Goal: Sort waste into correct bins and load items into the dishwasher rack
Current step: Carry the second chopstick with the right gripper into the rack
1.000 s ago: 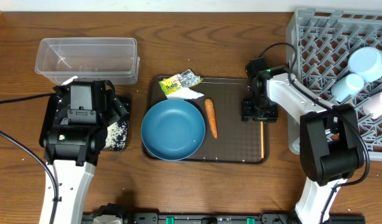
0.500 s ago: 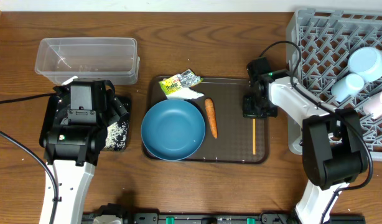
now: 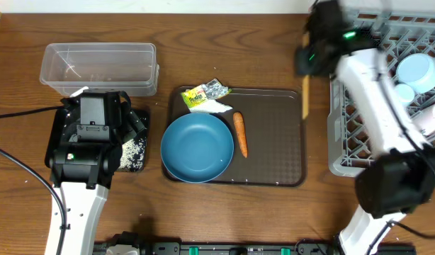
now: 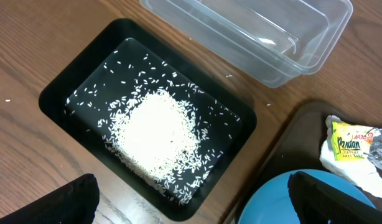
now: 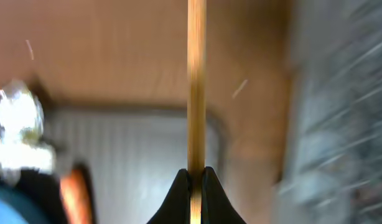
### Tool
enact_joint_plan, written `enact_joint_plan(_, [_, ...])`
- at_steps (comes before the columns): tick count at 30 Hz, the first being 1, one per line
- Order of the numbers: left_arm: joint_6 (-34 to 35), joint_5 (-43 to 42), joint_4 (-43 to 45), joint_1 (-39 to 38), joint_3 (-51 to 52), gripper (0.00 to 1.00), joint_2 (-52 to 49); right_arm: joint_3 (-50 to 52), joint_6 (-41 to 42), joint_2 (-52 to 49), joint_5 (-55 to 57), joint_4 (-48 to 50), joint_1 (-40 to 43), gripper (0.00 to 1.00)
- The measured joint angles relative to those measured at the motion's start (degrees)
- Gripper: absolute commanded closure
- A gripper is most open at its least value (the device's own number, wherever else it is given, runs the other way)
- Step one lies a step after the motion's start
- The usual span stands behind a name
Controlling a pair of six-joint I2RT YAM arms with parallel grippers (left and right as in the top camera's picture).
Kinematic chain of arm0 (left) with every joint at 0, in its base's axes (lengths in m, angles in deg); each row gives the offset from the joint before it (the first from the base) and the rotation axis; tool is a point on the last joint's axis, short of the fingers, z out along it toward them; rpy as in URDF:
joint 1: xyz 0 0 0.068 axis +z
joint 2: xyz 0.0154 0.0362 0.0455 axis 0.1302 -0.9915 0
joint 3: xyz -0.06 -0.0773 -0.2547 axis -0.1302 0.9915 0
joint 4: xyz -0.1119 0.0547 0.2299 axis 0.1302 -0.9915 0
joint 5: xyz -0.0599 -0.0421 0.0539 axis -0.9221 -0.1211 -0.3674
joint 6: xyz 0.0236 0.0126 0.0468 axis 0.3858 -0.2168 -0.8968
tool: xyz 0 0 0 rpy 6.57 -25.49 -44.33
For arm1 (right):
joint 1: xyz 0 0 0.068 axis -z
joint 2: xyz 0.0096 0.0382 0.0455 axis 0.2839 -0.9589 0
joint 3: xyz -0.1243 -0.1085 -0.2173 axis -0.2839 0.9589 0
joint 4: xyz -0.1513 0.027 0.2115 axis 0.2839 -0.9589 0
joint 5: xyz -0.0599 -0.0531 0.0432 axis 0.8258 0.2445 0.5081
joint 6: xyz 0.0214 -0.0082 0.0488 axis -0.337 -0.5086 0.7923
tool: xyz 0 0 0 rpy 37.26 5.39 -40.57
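My right gripper [image 3: 307, 71] [image 5: 196, 177] is shut on a thin wooden chopstick [image 3: 305, 99] [image 5: 196, 81], held in the air between the brown serving tray and the grey dishwasher rack [image 3: 366, 42]. A light-blue bowl [image 3: 419, 71] and a white cup [image 3: 394, 98] sit in the rack. My left gripper [image 3: 97, 124] [image 4: 197, 208] hangs open over the black tray [image 4: 73, 87], which holds the rice [image 4: 157, 134]. The clear tub [image 3: 97, 67] stands behind it. On the serving tray lie the dark-blue bowl [image 3: 198, 147], carrot [image 3: 240, 133], wrapper [image 3: 205, 94] and tissue [image 3: 219, 106].
The brown serving tray [image 3: 274, 142] fills the table's middle, its right half bare. The rack takes up the right side to the table's edge. A black cable [image 3: 19, 166] trails across the left front.
My right gripper closed on the chopstick lying on the serving tray, then lifted it up and back toward the rack's left side. The left arm has not moved.
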Motion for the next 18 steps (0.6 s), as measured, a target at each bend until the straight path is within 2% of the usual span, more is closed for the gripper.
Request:
enact_joint_plan(6, [0.0,0.0,-0.02,0.0,0.0,0.0,0.0,-2.64,-6.64,2.16,3.34,4.72,6.88,0.99])
enact_joint_plan(18, [0.0,0.0,-0.02,0.0,0.0,0.0,0.0,-2.14,-8.44,-5.05,1.4,5.44,15.04,0.98])
